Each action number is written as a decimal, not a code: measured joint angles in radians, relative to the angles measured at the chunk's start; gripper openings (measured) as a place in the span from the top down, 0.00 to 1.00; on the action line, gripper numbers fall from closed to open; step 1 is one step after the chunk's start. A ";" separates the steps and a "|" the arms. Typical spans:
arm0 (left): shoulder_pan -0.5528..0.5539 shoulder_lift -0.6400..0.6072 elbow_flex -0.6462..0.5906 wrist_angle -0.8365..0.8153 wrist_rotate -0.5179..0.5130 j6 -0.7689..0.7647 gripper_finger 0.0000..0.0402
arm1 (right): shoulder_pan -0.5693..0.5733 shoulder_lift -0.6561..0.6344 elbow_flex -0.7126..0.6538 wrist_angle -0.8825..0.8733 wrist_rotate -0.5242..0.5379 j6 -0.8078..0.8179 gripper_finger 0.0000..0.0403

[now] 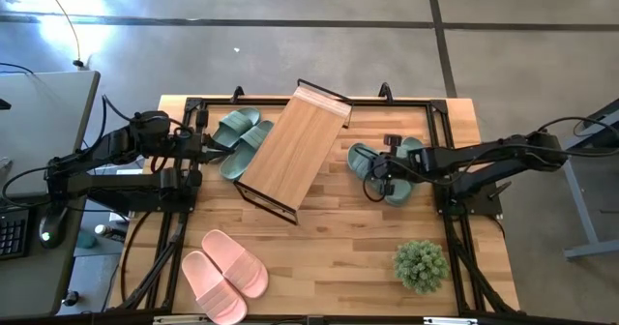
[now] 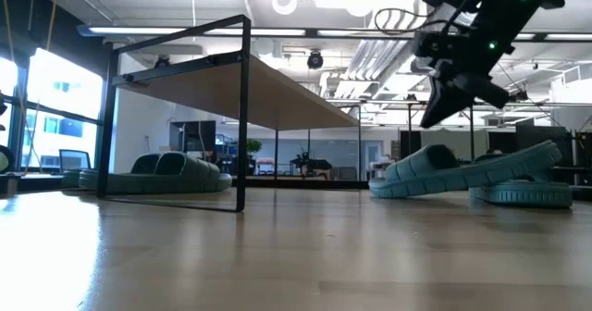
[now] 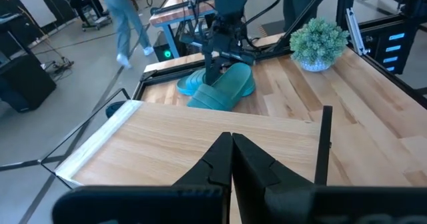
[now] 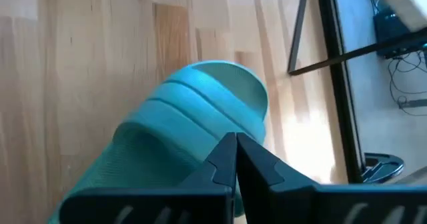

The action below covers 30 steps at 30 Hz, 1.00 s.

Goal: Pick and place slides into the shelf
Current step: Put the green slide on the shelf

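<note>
The right gripper, fingers together, hovers over a ribbed rubber green slide right of the shelf. The left gripper, also closed, waits beside it. The bamboo top looks bare; green and pink slides remain on the table.

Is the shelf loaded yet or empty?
Empty. In the low view nothing sits under or on the shelf; green slides lie beside it, and the right gripper is at another pair.
</note>
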 joint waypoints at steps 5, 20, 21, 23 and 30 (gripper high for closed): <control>0.000 0.000 0.000 0.000 0.000 -0.002 1.00 | 0.001 0.000 0.049 -0.127 -0.031 -0.043 1.00; 0.000 0.000 0.000 0.000 0.000 -0.002 1.00 | 0.079 0.000 0.090 -0.212 -0.133 -0.131 0.64; 0.000 0.000 0.000 0.000 0.000 -0.002 1.00 | 0.079 0.000 0.082 -0.197 -0.120 -0.157 0.60; 0.000 0.000 0.000 0.000 -0.004 -0.002 1.00 | 0.079 0.000 0.056 -0.157 -0.100 -0.218 0.53; 0.000 0.000 0.000 -0.001 -0.010 -0.002 1.00 | 0.077 0.000 -0.029 -0.090 -0.012 -0.264 0.48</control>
